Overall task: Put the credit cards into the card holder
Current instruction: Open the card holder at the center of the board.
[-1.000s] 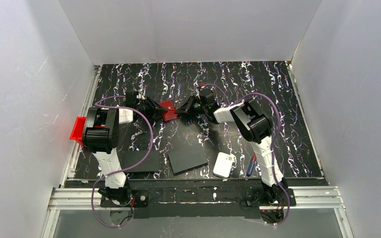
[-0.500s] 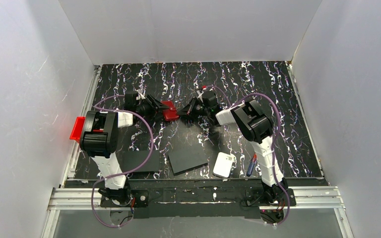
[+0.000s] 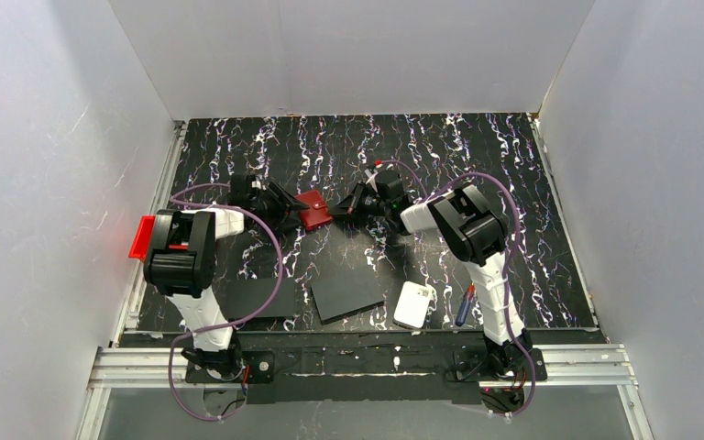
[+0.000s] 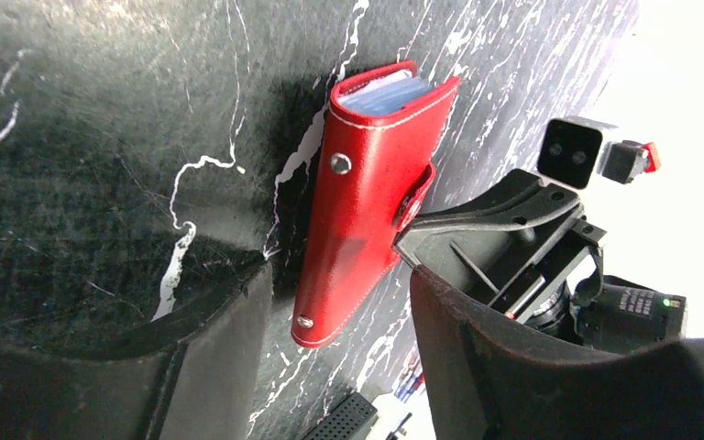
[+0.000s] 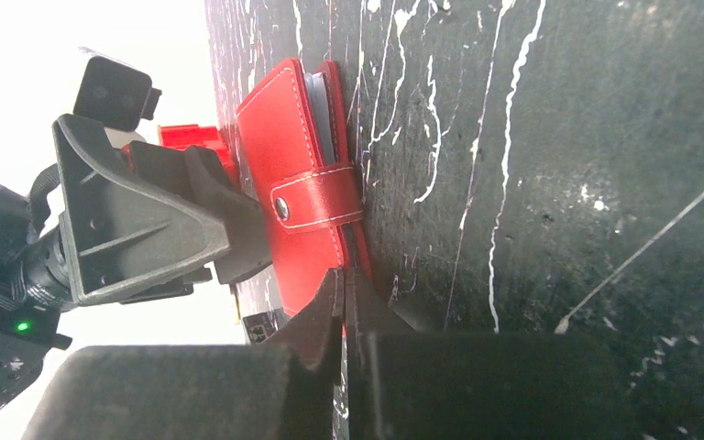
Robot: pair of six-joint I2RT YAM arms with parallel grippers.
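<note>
Nearest the arm bases there's a bare aluminium rail (image 3: pixel 367 359). Just past it sit two flat matte black sheets (image 3: pixel 346 293), a thicker white pad with rounded corners (image 3: pixel 414 304) and a thin blue pen-looking stick (image 3: pixel 463 307). All of it is on a glossy black tabletop (image 3: pixel 477 156) with white marble-style veins.

Mid-table is the card holder (image 4: pixel 357 211). It's smooth dark red leather with pale stitching round the edges, a small metal stud on the face and a strap snapped across one side. It's lying folded shut between the two arms. The credit cards (image 4: pixel 383 95) are tucked inside, so only their thin blue-grey edges peek out of one end.

The left gripper (image 4: pixel 339 269) has its fingers spread, and the holder sits in the gap with neither finger gripping it. The right gripper (image 5: pixel 345 284) is fully closed, tips pressed up against the holder's edge by the strap. I honestly can't tell if it's nipping any leather.

Off at the left edge is a bright red plastic bin (image 3: pixel 141 238), and plain white walls (image 3: pixel 348 55) are behind everything.
</note>
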